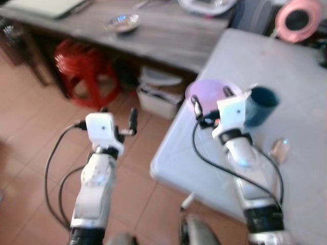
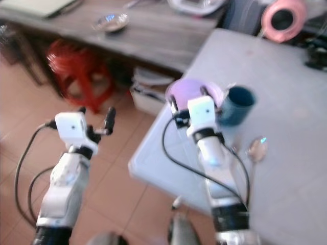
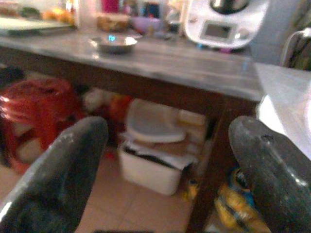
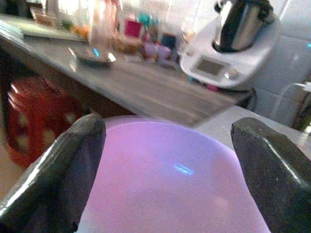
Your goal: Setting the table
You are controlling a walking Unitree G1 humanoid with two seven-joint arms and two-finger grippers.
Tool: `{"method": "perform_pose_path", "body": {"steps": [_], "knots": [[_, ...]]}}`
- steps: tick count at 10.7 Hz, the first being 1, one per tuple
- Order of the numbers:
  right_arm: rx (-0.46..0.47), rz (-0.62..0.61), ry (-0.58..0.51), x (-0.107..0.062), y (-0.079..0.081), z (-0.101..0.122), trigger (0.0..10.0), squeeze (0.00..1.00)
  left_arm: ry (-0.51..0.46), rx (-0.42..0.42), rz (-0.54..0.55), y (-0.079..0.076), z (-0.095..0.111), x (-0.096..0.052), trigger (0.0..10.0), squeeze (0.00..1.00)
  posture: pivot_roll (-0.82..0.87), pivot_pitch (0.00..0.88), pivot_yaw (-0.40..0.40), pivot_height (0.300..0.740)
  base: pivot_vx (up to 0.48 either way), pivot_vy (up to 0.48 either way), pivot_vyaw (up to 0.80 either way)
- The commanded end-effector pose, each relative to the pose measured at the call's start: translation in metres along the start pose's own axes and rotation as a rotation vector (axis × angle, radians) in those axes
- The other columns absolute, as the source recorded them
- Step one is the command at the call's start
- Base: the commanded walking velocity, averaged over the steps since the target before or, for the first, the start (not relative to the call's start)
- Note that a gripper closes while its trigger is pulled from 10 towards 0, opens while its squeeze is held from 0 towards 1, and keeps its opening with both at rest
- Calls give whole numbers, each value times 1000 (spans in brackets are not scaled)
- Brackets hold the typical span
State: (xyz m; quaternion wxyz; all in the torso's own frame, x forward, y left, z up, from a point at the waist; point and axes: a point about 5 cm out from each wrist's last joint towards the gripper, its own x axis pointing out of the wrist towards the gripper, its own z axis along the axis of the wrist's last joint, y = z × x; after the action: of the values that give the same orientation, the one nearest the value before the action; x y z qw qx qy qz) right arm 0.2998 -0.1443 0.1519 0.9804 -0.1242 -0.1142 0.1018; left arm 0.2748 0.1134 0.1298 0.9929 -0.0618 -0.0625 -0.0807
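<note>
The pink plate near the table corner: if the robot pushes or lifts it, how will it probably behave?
The pink plate looks like smooth plastic with a glossy highlight, so it is probably light, stiff and somewhat slippery. It is tilted up, so tipping seems likely. It sits near the grey table's corner, so a push might slide it off. The right end effector is open in front of it.

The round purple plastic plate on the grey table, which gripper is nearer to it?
Right. The right gripper hovers in front of the purple plate; the left gripper hangs off the table, above the floor.
</note>
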Motion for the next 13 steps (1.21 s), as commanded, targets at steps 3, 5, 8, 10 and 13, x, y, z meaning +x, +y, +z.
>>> {"method": "perform_pose_path", "body": {"steps": [3,5,8,10,13], "knots": [[-45,56,-69,2,9,11,10000,0,-13,-4,21,4,2,-3,10000,0,-27,110,7,740,0,0,0],[-57,71,-79,2,9,13,10000,0,-12,-3,20,3,2,-3,10000,0,-29,110,4,740,0,0,0],[-182,298,47,3,13,7,10000,0,24,-24,-184,-9,-2,-9,10000,0,-39,124,-2,740,0,0,0],[-234,356,80,6,9,5,10000,0,68,-34,-359,-15,-5,-12,10000,0,-44,127,-5,740,0,0,0],[-295,427,129,11,7,5,10000,0,85,-17,-474,-15,-4,-17,10000,0,-46,137,-5,740,0,0,0]]}}
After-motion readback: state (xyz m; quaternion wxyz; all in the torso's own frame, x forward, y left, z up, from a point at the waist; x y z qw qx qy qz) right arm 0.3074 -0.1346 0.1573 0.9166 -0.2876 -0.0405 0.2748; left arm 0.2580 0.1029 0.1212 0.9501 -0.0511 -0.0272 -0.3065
